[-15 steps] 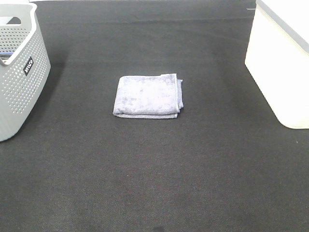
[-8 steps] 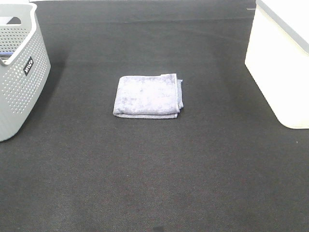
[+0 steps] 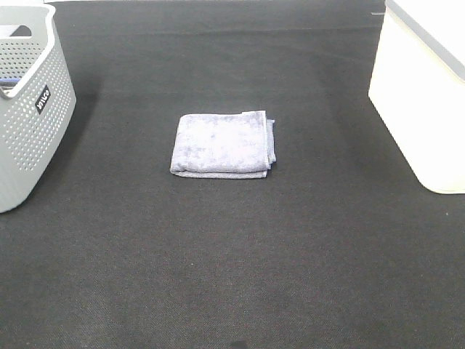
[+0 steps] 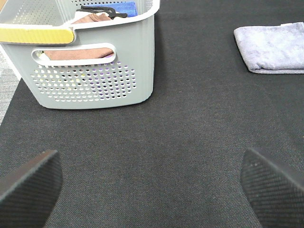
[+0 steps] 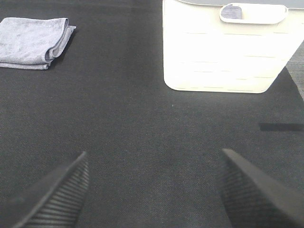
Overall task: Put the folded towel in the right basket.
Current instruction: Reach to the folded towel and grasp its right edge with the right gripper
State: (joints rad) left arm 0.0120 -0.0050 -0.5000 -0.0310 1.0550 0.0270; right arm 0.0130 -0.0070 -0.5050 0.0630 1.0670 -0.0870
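The folded lavender-grey towel (image 3: 223,144) lies flat in the middle of the dark mat. It also shows in the left wrist view (image 4: 271,48) and in the right wrist view (image 5: 34,42). The white right basket (image 3: 425,87) stands at the right edge; the right wrist view shows its wall (image 5: 223,52) with a handle slot. My left gripper (image 4: 152,183) is open and empty over bare mat, far from the towel. My right gripper (image 5: 154,187) is open and empty, well short of the towel and the basket. Neither gripper shows in the exterior high view.
A grey perforated basket (image 3: 29,109) stands at the left edge. In the left wrist view this basket (image 4: 90,71) holds a brown cloth and blue and black items. A dark mat (image 3: 232,254) covers the table.
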